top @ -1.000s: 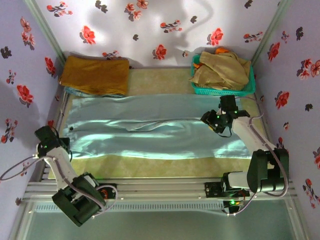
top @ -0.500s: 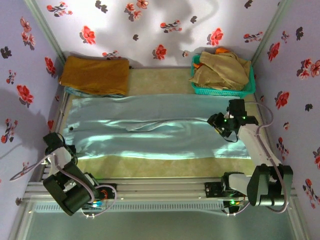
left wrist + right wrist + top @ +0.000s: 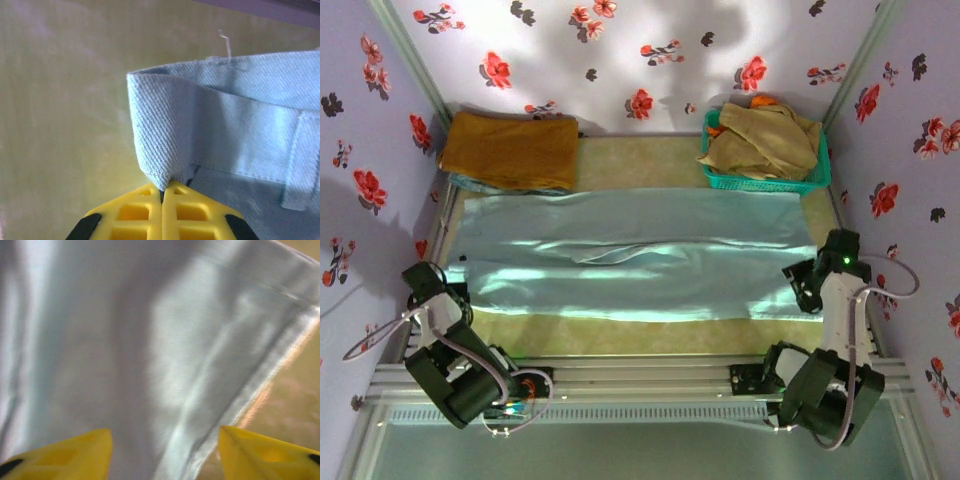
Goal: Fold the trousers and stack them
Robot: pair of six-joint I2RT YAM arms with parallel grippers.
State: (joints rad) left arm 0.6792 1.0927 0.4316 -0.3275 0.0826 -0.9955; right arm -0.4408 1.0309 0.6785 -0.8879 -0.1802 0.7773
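The pale blue-grey trousers lie spread flat across the mat, waistband to the left and leg hems to the right. My left gripper is at their near-left corner. In the left wrist view it is shut on the corner of the waistband, which is pulled up into a fold, with a belt loop to the right. My right gripper hovers at the near-right hem. In the right wrist view it stands open over the trouser leg, whose side edge runs past its right fingertip.
A folded mustard-brown cloth lies at the back left. A teal basket at the back right holds beige garments. Flowered walls close in three sides. The yellow-green mat shows in front of the trousers, then the metal rail.
My left gripper came down to the near-left corner and shut on the waistband. My right arm drew back from mid-leg to the near-right hem, jaws still open.
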